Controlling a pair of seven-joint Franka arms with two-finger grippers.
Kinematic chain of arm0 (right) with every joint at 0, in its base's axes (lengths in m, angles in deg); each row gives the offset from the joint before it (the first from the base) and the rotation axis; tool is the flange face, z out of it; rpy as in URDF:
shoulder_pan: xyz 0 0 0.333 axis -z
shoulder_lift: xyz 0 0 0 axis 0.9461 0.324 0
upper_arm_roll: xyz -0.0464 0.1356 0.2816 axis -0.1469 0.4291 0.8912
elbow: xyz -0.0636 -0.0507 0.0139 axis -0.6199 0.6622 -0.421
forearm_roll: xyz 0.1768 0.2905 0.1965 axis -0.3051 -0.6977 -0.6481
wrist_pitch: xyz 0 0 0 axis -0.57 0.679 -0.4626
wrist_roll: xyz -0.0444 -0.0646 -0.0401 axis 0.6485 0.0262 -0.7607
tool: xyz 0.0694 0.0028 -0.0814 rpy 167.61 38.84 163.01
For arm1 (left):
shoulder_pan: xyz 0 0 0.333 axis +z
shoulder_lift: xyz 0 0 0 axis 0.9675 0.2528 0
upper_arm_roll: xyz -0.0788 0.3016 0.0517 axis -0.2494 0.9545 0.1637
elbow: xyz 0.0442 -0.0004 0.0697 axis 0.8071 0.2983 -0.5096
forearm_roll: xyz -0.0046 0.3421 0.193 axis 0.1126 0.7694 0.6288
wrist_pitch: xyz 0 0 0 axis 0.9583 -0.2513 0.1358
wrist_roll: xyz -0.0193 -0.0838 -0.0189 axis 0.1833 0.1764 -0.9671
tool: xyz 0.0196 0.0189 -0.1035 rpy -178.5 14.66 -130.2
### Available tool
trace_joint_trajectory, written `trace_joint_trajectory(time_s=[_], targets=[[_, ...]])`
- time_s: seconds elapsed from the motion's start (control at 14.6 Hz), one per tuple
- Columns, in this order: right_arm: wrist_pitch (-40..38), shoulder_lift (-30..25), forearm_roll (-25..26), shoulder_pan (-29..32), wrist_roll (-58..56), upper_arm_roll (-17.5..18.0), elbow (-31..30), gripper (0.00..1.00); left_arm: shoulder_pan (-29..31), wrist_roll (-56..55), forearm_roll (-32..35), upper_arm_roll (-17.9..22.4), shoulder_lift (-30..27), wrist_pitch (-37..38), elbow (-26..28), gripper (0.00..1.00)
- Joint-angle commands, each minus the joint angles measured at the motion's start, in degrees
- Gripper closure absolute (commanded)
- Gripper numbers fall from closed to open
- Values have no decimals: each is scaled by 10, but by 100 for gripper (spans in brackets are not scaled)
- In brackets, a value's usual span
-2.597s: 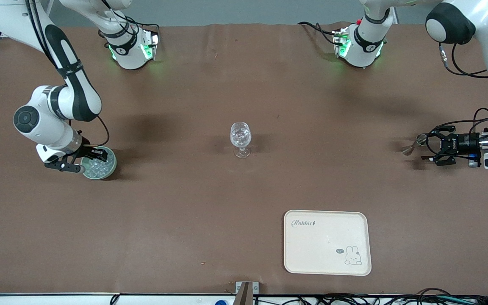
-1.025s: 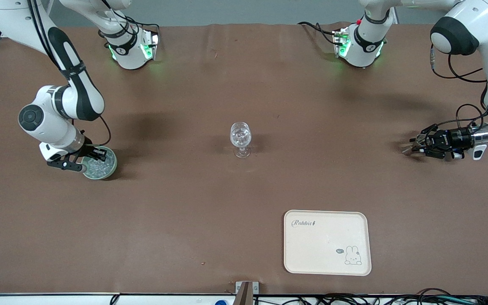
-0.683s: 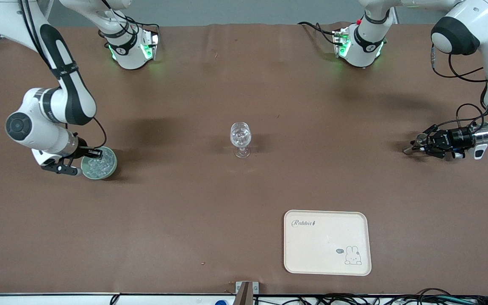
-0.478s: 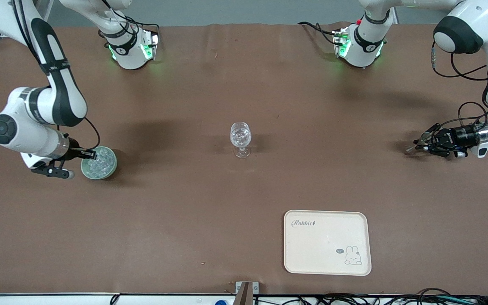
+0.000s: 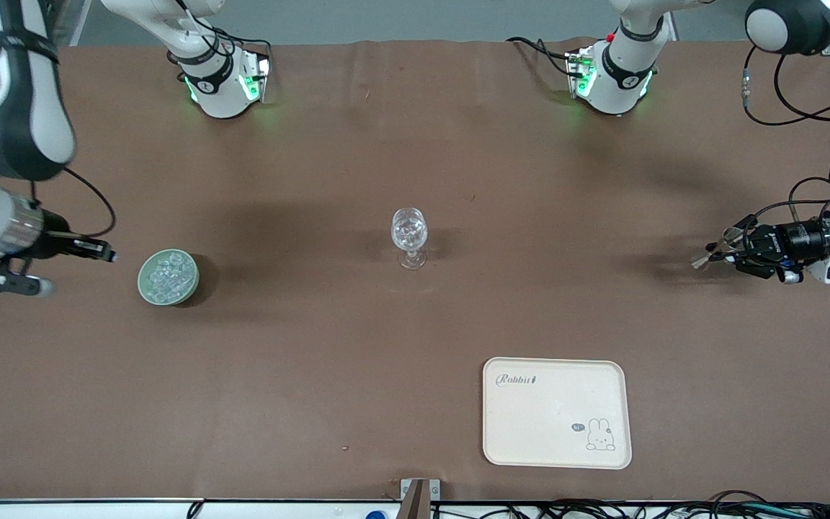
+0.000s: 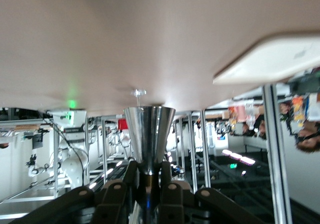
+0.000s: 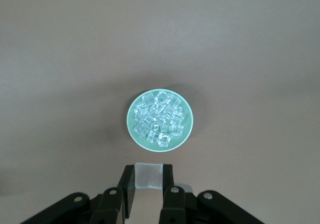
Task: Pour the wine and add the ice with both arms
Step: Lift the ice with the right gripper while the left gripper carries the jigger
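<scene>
The pale green bowl (image 5: 168, 277) holds several clear ice chunks (image 5: 170, 272) and sits toward the right arm's end of the table; it also shows in the right wrist view (image 7: 160, 119). My right gripper (image 5: 106, 255) is raised beside the bowl and is shut on one ice chunk (image 7: 148, 175). The clear stemmed glass (image 5: 409, 236) stands mid-table with clear bits inside. My left gripper (image 5: 726, 249) hovers over the left arm's end of the table. It is shut on the stem of a silver conical cup (image 6: 149, 136), held on its side with the mouth toward the glass.
A cream tray (image 5: 557, 412) with a rabbit drawing lies nearer the front camera than the glass, toward the left arm's end; its edge shows in the left wrist view (image 6: 270, 59). Both green-lit arm bases stand along the table's edge farthest from the camera.
My right gripper has risen out of the bowl with an ice chunk and pulled back toward the right arm's end. My left gripper with the silver cup has also risen, shifted and turned.
</scene>
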Motion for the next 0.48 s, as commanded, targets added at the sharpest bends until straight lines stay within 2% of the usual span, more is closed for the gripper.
trace_joint_trajectory(time_s=[0.0,0.14,0.27,0.41], targets=[[-68,-8,8,13,7,2,82,100,5,-20,3,-90,-96,-75,86,100],[-75,-44,7,18,5,4,85,99,6,-87,3,-167,-154,-165,124,100],[-77,-85,4,24,5,7,82,100,16,-154,3,-264,-179,-224,129,100],[-102,-109,0,45,2,34,82,100,17,-202,3,-348,-207,-305,139,100]])
